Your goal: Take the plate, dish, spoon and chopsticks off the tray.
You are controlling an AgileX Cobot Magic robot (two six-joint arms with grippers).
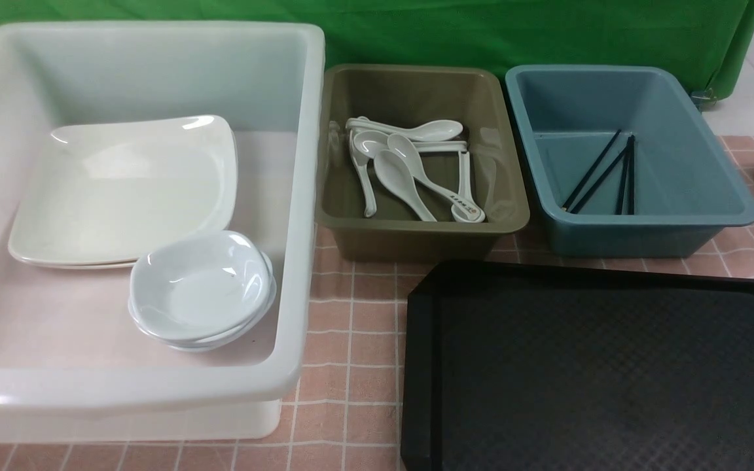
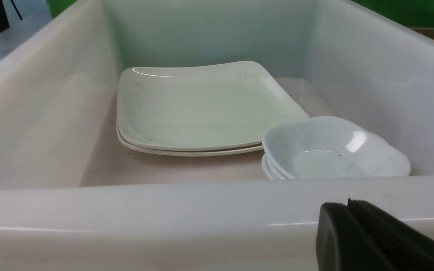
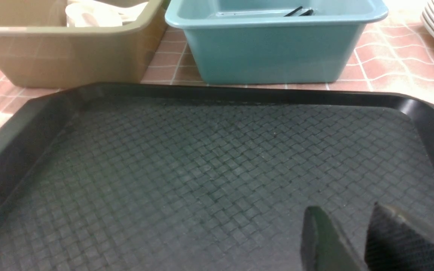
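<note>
Our left gripper (image 2: pixel 347 205) is sitting with jaws pressed together, just outside the white tub (image 2: pixel 202 210) holding the plate (image 2: pixel 202 109), while our right gripper (image 3: pixel 352 222) is hovering slightly parted, gripping nothing, over the tray (image 3: pixel 202 173).

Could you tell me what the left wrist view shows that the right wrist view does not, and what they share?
Left wrist only: the white tub holding stacked plates and small dishes, with the shut left hand at its wall. Right wrist only: the bare black tray, the blue tub and the open right hand. Shared: hardly anything beyond the olive tub.
</note>
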